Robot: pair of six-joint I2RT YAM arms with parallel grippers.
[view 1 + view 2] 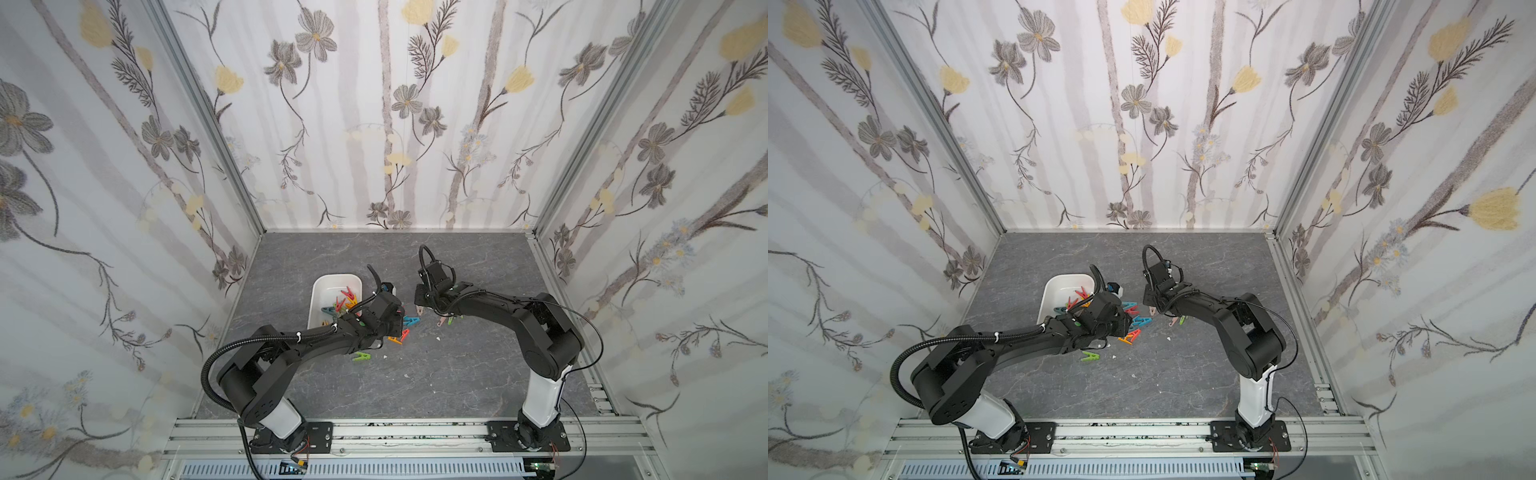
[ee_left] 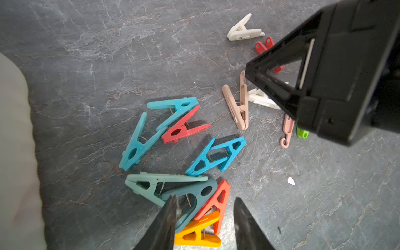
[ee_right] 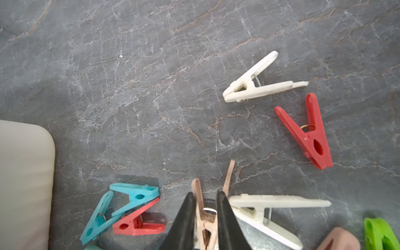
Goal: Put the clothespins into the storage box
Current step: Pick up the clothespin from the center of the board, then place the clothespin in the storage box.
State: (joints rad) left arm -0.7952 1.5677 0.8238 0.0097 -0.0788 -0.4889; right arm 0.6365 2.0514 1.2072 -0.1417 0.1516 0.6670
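The white storage box [image 1: 319, 291] sits left of centre with several clothespins [image 1: 347, 300] inside. More clothespins lie scattered on the table to its right. In the left wrist view my left gripper [image 2: 205, 198] is open, low over a heap made of a dark teal peg [image 2: 194, 194], an orange-red peg [image 2: 218, 199] and a yellow peg [image 2: 199, 231], which lie between its fingers. In the right wrist view my right gripper [image 3: 205, 201] is partly open over a beige clothespin [image 3: 205, 225]. A white peg [image 3: 259, 207] lies right beside it.
Loose pegs around the grippers: blue [image 1: 410, 321], green [image 1: 361, 356], red [image 3: 309, 134], white [image 3: 257, 82], teal and red together [image 3: 129, 212]. My two gripper heads are close together mid-table. Small white flecks dot the grey slate surface [image 1: 415, 395]. Patterned walls enclose three sides.
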